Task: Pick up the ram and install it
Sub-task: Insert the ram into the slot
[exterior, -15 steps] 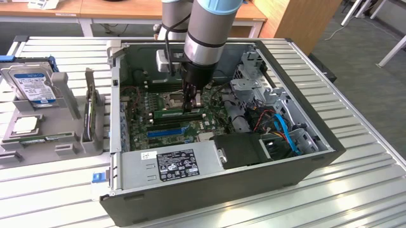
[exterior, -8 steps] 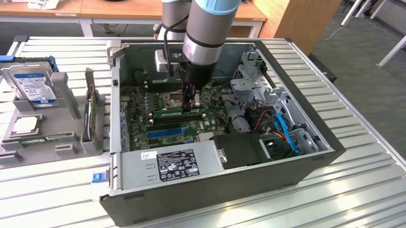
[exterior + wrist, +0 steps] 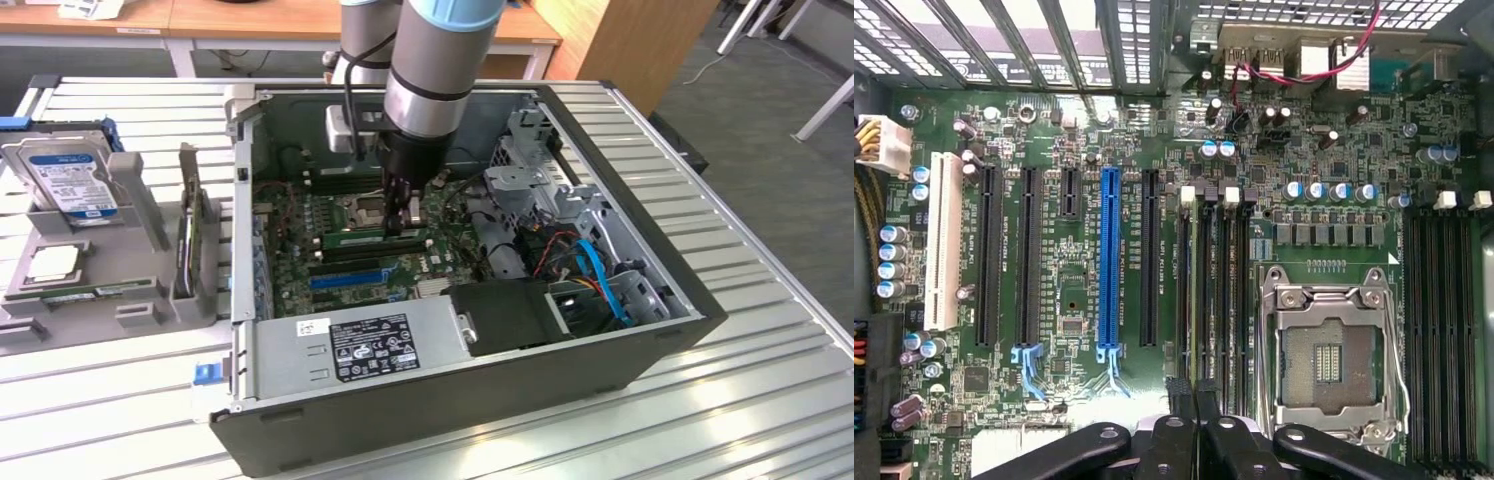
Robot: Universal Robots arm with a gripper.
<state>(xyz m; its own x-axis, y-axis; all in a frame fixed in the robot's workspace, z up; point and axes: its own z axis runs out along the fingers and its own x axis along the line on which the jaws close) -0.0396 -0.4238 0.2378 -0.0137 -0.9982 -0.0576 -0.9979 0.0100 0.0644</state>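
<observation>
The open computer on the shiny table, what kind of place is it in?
Probably a robot lab or workshop. A robot arm reaches into the computer case on a metal slatted table, a hard drive sits in a grey holder, and wooden desks stand behind.

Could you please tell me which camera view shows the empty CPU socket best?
The wrist view: the CPU socket is seen straight on, with frame and contacts clear. The exterior view shows it obliquely, beside the arm.
</observation>
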